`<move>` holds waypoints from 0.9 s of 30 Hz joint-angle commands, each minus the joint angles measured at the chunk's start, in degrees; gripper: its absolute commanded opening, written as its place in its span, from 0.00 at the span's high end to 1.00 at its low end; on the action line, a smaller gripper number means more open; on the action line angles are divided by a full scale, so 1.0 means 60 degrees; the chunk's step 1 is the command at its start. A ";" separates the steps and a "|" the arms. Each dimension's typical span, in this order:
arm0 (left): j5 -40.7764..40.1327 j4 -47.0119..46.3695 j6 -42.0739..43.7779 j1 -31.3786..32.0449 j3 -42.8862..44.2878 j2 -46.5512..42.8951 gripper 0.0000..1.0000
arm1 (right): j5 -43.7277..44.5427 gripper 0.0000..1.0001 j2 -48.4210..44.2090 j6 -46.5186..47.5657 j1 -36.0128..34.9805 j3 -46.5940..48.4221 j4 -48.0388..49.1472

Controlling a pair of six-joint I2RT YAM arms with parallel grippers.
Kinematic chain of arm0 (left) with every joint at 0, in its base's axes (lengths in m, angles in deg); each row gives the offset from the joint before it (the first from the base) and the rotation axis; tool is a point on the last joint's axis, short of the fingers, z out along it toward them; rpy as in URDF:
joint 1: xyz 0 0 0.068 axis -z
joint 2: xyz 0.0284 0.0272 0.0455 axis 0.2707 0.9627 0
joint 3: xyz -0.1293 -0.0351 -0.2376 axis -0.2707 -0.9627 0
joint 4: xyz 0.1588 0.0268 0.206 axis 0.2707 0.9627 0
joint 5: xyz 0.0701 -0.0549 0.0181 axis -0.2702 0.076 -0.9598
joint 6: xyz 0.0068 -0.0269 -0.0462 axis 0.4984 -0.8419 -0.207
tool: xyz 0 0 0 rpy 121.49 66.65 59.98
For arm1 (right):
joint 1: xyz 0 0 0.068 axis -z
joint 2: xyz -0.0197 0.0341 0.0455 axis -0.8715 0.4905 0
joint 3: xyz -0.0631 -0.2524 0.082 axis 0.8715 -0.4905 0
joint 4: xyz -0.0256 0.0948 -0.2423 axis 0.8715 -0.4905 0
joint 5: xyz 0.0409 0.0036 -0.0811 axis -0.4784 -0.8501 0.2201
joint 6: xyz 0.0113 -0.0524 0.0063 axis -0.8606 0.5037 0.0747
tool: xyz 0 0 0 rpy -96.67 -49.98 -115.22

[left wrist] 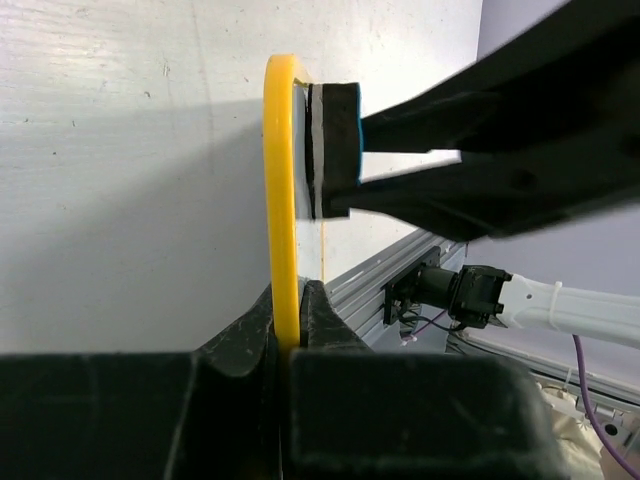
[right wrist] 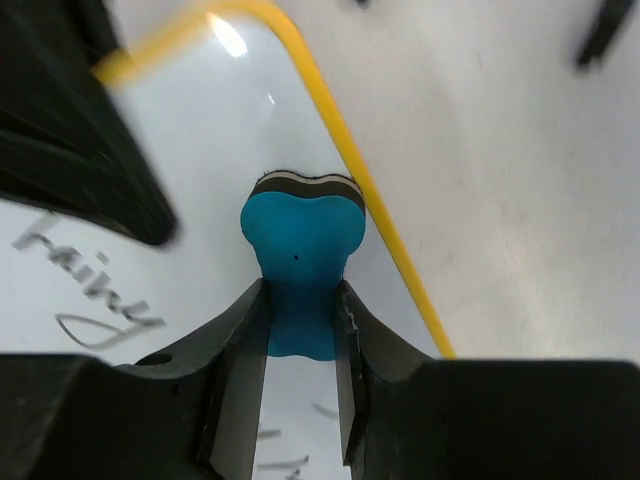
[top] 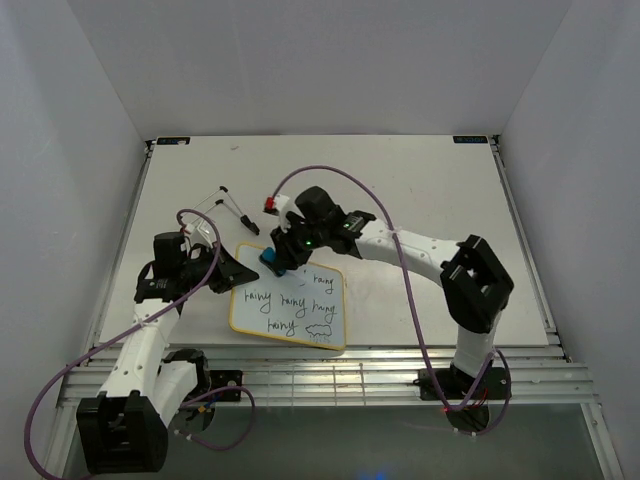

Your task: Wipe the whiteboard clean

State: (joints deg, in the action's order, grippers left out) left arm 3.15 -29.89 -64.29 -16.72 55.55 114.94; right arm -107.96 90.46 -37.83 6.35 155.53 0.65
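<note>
- Right fingers [right wrist: 237,345] are clamped on the narrow waist of the one eraser [right wrist: 300,255], blue back up and felt layer down against the whiteboard [right wrist: 200,160].
- Left fingers [left wrist: 250,335] are pinched together on the board's yellow rim [left wrist: 281,170] (that wrist sees the board edge-on, with the eraser pressed to its face just beyond).
- One whiteboard is held tilted, its left end up off the table [top: 430,180], close to the near edge and between the two arms. Its long axis runs left to right, turned slightly so the right end sits nearer the arm bases.
- Its writing reads upright from the arms' side. The middle row has three black words [top: 290,298], the lower row has one word and a cloud-like doodle, and the top row has the word 'rainy' and a small stroke.
- At the board's far-left corner, the eraser sits close to the far rim. The left gripper [top: 232,272] holds the left edge just beside it, and the right gripper [top: 275,255] is over the corner, its arm lying across from the right.
- Two thin dark pens [top: 240,215] lie on the table a little beyond the board.
- One small red-tipped thing [top: 270,205] near the pens is part of the right arm's wrist (I cannot tell what it is).
</note>
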 commanded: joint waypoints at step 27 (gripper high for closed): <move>0.0507 -0.1885 0.0665 0.0477 0.0012 -0.0726 1.00 | 0.0648 0.92 -0.1131 -0.4445 -0.1603 -0.3006 0.1348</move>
State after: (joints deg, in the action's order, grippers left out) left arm 0.77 -30.85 -65.91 -16.44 55.37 112.12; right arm -98.04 78.76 -61.13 2.17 137.19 10.18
